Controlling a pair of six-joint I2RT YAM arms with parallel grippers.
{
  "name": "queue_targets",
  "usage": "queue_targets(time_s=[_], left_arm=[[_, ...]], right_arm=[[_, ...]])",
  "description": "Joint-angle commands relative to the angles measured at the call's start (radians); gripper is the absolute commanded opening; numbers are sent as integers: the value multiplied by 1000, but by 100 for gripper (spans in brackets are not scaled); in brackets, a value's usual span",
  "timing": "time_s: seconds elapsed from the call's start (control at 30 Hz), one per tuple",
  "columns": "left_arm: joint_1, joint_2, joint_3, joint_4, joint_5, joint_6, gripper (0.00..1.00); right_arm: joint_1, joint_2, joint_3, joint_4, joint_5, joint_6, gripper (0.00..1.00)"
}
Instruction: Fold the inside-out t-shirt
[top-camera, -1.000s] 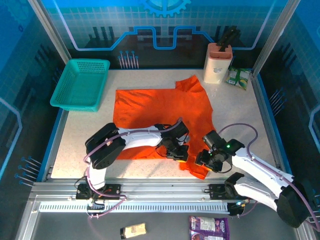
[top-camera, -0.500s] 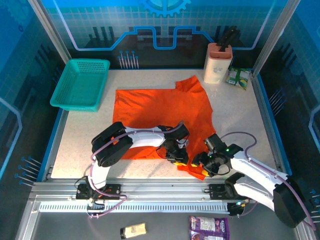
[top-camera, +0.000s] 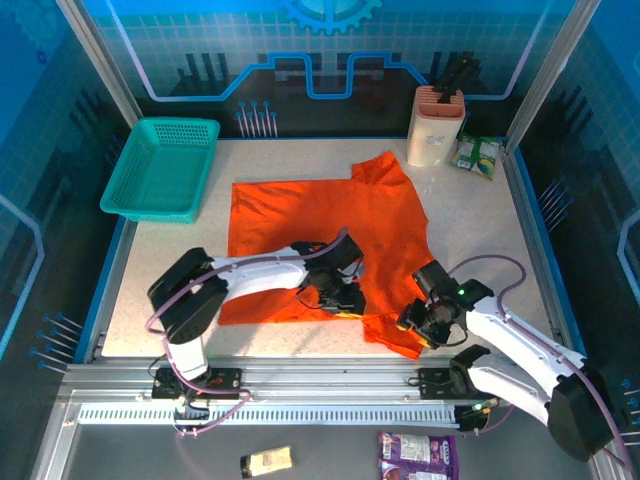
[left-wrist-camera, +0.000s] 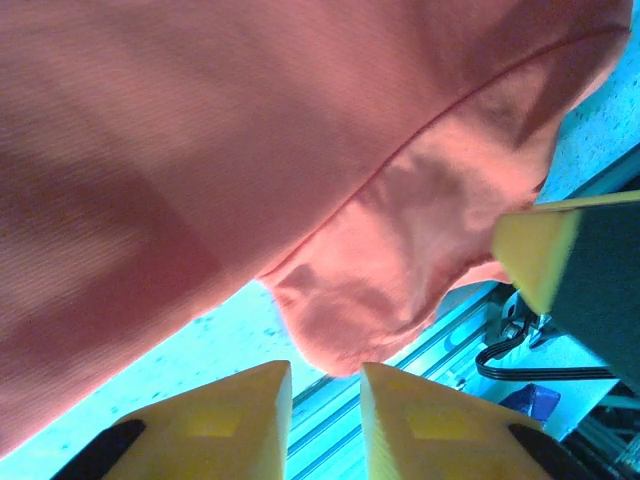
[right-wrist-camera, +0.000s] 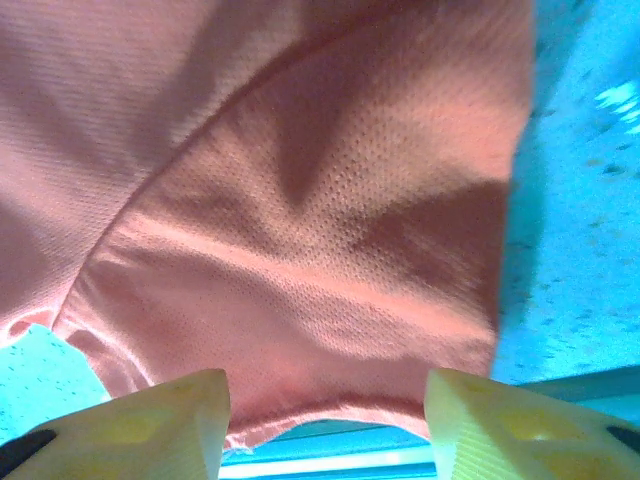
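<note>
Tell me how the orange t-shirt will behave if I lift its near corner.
Probably floppy: the t-shirt lies flat with rumpled edges by the right gripper, so a lifted corner should drape. Likely light: the right wrist view shows thin fine-mesh cloth. Pushed, it would probably bunch rather than slide whole over the table.

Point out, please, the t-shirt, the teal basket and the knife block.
t-shirt (top-camera: 320, 215), top external view, middle of the spread cloth.
teal basket (top-camera: 160, 172), top external view, its mesh floor.
knife block (top-camera: 432, 135), top external view, its cream front.
</note>
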Motion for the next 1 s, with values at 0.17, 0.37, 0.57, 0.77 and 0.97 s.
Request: queue_targets(time_s=[0.17,0.37,0.57,0.77,0.97], left_arm=[[141,-233,-176,-50,-87,-45,21],[189,-293,-229,-55,-94,-44,21],[209,-320,-263,-37,-85,-57,21],[231,-337,-280,-38,-88,-66,21],[282,-432,-324,-65,-147,-103,22]], right_arm=[[33,-60,-10,-179,29,44,41],[85,-67,-66,-113,4,185,35],[98,-35,-91,-78,4,250,32],[98,-31,-132,-34,-16,293,26],[99,-57,-138,-40,-3,314,12]])
